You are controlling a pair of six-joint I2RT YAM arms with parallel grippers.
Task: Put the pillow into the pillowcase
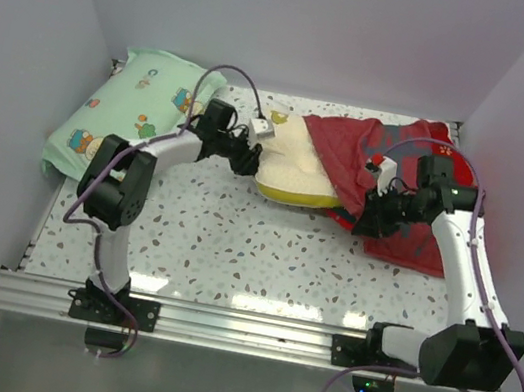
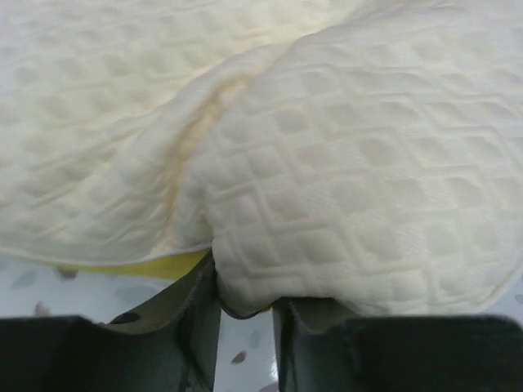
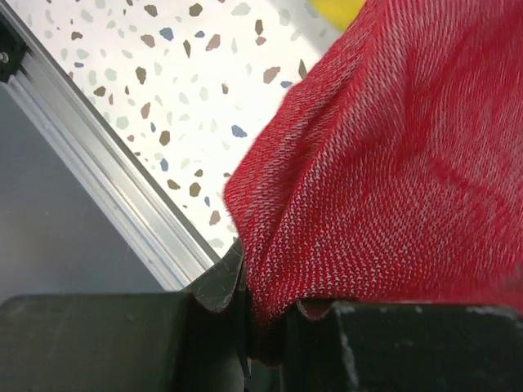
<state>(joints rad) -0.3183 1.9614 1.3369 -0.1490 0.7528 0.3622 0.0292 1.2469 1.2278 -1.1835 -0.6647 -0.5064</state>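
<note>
From above, the pillow lies at the back middle of the table, its right part covered by the red pillowcase. My left gripper is at its bare left end and my right gripper is at the case's near edge (a mint-green pillow lies well apart, far left). My left wrist view shows the pillow's dimpled edge sitting between my fingers, though I cannot tell whether they clamp it. My right wrist view shows those jaws closed on a fold of red fabric, above the speckled tabletop and its metal rail.
</note>
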